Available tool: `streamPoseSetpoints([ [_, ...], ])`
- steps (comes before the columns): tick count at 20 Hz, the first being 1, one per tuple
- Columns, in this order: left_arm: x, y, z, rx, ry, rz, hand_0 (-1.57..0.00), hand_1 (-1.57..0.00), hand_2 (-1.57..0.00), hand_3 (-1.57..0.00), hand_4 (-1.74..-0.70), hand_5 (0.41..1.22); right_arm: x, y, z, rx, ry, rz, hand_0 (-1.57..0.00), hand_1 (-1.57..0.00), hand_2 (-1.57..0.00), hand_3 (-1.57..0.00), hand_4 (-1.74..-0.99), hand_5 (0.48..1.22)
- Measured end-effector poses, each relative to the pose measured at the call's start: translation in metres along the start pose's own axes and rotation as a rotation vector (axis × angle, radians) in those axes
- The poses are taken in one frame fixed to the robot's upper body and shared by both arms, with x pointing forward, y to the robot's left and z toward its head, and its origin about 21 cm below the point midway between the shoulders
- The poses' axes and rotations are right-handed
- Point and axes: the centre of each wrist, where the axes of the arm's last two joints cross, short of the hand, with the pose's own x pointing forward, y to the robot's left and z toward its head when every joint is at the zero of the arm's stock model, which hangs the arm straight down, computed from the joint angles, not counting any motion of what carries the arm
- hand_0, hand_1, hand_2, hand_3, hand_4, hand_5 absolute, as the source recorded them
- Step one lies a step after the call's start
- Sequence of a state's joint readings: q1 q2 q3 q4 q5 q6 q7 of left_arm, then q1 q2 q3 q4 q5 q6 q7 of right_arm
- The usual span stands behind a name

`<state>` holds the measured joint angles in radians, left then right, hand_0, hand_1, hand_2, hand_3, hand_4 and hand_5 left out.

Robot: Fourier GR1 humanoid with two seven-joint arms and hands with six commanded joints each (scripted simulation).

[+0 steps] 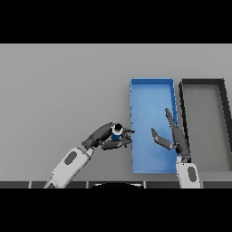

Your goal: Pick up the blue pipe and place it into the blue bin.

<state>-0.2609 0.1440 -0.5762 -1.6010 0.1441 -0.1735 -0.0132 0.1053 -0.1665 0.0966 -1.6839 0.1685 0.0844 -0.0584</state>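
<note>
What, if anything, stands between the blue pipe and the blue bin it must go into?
Nothing visible on the table does. The left hand holds the blue pipe right beside the blue bin's left wall. The right hand, open, hovers over the bin's right side.

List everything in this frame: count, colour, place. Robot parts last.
small blue cylindrical pipe with a dark open end: 1, blue, held just left of the blue bin's left wall, above the table
shallow rectangular blue bin: 1, blue, right of centre on the table
shallow rectangular dark grey bin: 1, dark grey, directly right of the blue bin, side by side
flat grey table: 1, grey, under everything
left robot hand: 1, dark, fingers curled round the pipe beside the blue bin
right robot hand: 1, dark, fingers straight, over the blue bin's right part, holding nothing
</note>
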Motion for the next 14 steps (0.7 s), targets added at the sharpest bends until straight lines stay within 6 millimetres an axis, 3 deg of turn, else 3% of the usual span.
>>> streamPoseSetpoints([
  [5, 0.001, -0.001, 0.0, 0.002, 0.021, -0.017, -1.57, -1.57, -1.57, -1.44, -1.73, 1.22, -0.004, -0.004, -0.015, 0.061, 0.007, -0.015, 0.0, 0.0, 0.0, 0.0, -1.25, 0.688],
  [9, 0.002, 0.0, 0.002, -0.005, 0.009, -0.008, -1.57, -1.57, -1.57, -1.44, -1.73, 1.22, -0.008, -0.006, -0.014, 0.083, -0.034, -0.033, 0.0, 0.0, 0.0, 0.0, -1.215, 0.669],
  [14, 0.0, 0.0, 0.002, -0.014, 0.01, -0.01, -1.57, -1.57, -1.57, -1.44, -1.73, 1.221, 0.029, -0.031, -0.023, 0.271, -0.179, -0.25, 0.0, 0.0, 0.0, 0.0, -1.271, 0.537],
])
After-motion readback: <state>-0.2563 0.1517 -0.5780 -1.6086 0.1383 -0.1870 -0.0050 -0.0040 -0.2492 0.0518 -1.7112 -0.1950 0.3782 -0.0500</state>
